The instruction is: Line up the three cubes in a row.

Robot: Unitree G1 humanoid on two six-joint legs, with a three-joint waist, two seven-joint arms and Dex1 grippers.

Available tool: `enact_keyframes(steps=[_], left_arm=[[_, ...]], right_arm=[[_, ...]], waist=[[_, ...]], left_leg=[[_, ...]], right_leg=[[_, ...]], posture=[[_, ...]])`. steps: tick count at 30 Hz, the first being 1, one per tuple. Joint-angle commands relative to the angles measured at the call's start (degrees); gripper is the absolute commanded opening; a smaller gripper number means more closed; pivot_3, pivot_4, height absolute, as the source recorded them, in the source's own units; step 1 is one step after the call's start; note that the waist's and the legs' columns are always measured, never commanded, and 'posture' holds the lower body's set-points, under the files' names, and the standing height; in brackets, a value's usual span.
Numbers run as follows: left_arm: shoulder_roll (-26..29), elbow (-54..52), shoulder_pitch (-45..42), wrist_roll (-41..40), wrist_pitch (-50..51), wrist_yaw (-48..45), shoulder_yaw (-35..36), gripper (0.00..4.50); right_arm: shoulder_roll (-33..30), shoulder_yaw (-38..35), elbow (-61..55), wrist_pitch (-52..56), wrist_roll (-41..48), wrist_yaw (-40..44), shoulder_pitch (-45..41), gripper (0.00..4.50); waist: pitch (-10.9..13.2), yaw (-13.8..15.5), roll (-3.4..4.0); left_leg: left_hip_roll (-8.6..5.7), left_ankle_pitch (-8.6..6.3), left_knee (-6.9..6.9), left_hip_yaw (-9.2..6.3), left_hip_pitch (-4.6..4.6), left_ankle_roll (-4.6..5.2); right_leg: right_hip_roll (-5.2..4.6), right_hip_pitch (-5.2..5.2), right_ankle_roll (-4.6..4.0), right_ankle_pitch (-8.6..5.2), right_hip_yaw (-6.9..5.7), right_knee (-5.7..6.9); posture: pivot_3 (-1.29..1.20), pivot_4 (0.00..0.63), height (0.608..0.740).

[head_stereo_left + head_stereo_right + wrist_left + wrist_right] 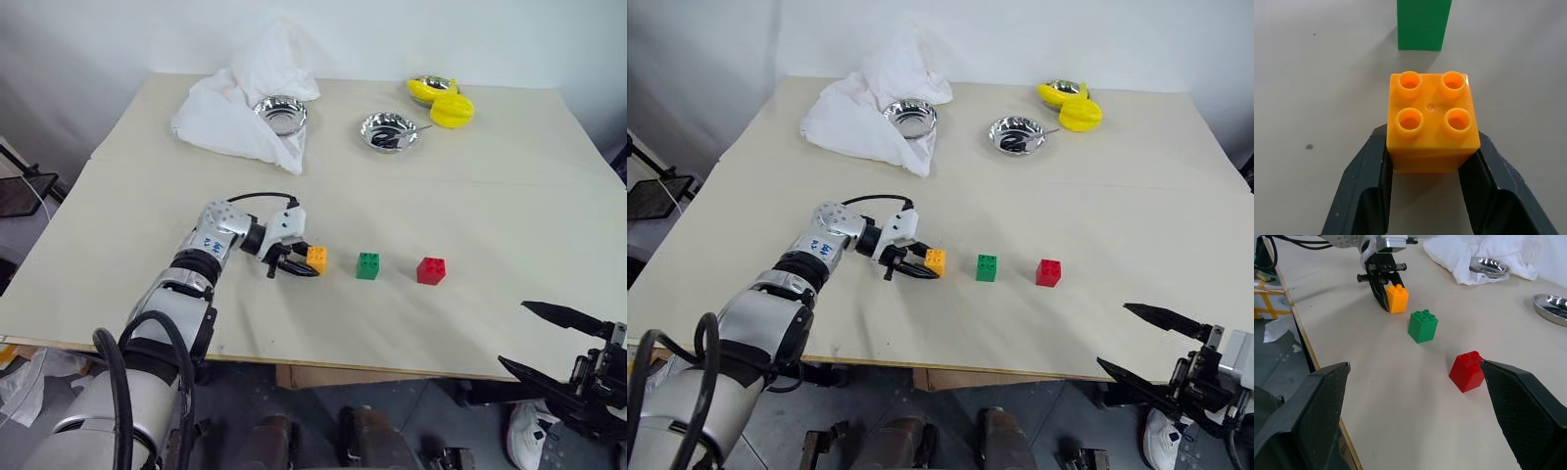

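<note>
Head view, left gripper: the left gripper (302, 262) reaches in from the left over the table (490, 196), its two black fingers clamped on the sides of the orange cube (316, 258).
Head view, cubes: the orange cube, the green cube (368, 265) and the red cube (431, 270) sit in a line across the near part of the table, orange at the left, green in the middle, red at the right, each apart from the next.
Head view, right gripper: the right gripper (537, 341) hangs off the near right edge of the table, fingers spread wide, holding nothing.
Head view, far side: a white cloth (245, 108) lies bunched at the back left with a steel bowl (280, 114) on it; a second steel bowl (389, 131) stands to its right; yellow plastic objects (443, 101) lie at the back right.
Left wrist view: the orange cube fills the centre, studs up, a finger (1366, 186) pressed to each side; the green cube stands just beyond it on the bare table.
Right wrist view: the wide-spread fingers (1303, 416) frame the table; the red cube is nearest, touching neither finger, then the green, then the orange in the left gripper's grasp.
</note>
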Motion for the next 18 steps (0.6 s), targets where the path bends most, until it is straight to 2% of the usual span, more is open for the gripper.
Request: enact_keyframes(steps=[1, 15, 18], left_arm=[[-1.1, 0.1, -1.1, 0.9, 0.4, 1.2, -0.2, 1.50], [-0.7, 0.3, -0.7, 1.5, 2.8, 2.5, 0.4, 1.50], [-0.8, 0.1, -0.7, 0.8, 1.7, 3.2, 1.4, 2.51]], right_arm=[[0.5, -0.9, -1.8, -0.3, 1.0, -0.7, 0.5, 4.50], [-0.9, 1.2, 2.3, -0.5, 0.2, 2.3, -2.0, 4.50], [-1.2, 1.5, 3.0, -0.6, 0.0, 2.8, -2.7, 4.50]], waist=[[0.0, 0.0, 0.00], [0.0, 0.9, -0.01], [0.0, 0.9, -0.01]], left_leg=[[0.00, 0.00, 0.00, 0.00, 0.01, 0.00], [-0.01, 0.00, 0.23, 0.00, 0.02, 0.00], [-0.01, 0.00, 0.25, 0.00, 0.02, 0.00]], right_leg=[[0.00, 0.00, 0.00, 0.00, 0.00, 0.00], [0.00, 0.04, 0.01, 0.01, 0.01, 0.15], [0.00, 0.03, 0.01, 0.00, 0.01, 0.18]], posture=[[0.00, 0.150, 0.740], [0.00, 0.150, 0.740], [0.00, 0.150, 0.740]])
